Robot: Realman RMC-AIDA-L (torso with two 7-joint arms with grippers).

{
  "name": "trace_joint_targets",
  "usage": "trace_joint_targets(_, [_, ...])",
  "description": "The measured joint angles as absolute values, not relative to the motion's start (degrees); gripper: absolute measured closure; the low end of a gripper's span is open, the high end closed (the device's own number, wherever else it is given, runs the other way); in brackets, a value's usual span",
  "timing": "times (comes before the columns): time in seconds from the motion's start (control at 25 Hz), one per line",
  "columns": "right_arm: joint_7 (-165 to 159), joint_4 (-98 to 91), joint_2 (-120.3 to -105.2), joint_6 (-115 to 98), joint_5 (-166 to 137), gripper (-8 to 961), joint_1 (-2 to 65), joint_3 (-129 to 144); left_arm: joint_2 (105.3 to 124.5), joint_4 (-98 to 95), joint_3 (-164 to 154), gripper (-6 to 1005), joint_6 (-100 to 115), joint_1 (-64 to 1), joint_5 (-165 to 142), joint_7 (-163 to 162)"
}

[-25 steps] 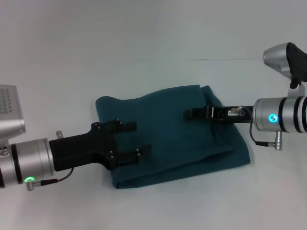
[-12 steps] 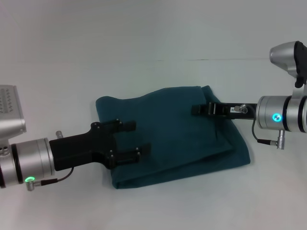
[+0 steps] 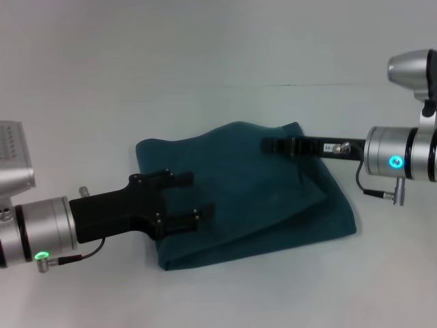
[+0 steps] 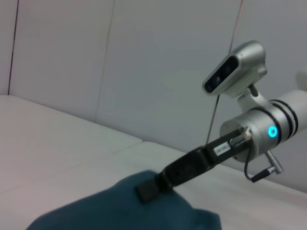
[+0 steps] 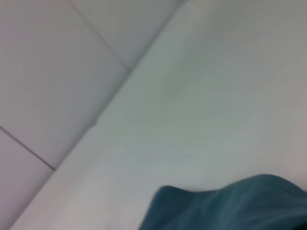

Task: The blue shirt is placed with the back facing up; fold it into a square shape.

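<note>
The blue shirt (image 3: 252, 205) lies folded into a rough rectangle on the white table (image 3: 205, 68). My left gripper (image 3: 192, 198) hovers open over the shirt's left part, nothing between its fingers. My right gripper (image 3: 270, 145) reaches in from the right and is shut on the shirt's upper layer near its far edge, holding that cloth raised in a hump. In the left wrist view the right gripper (image 4: 145, 190) pinches the top of the lifted blue shirt (image 4: 120, 211). The right wrist view shows an edge of the blue shirt (image 5: 230, 206), bare table and the panelled wall.
Bare white table surface (image 3: 225, 294) surrounds the shirt on all sides. A pale panelled wall (image 4: 144, 72) stands behind the table's far edge.
My right gripper has risen, dragging the shirt's upper layer with it, so the far edge now bulges upward. The left arm has stayed put.
</note>
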State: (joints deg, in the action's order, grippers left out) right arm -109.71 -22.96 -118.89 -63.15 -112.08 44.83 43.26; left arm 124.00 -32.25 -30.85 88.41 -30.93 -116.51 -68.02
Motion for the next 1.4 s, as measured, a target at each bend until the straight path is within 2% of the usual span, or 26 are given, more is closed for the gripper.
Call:
trace_joint_targets(0.44, [-108.9,-31.3,-118.79,-71.4,-110.3,919,44.4,43.2,124.02,-33.2,-30.2,228,88.8,-30.3,-115.4,-69.8])
trace_joint_targets(1.4, [-114.3,-36.3,-115.91,-74.4,-109.7,920,39.0,43.1,124.02,-33.8,-30.6,228,88.8,-30.8,-113.7,-74.3])
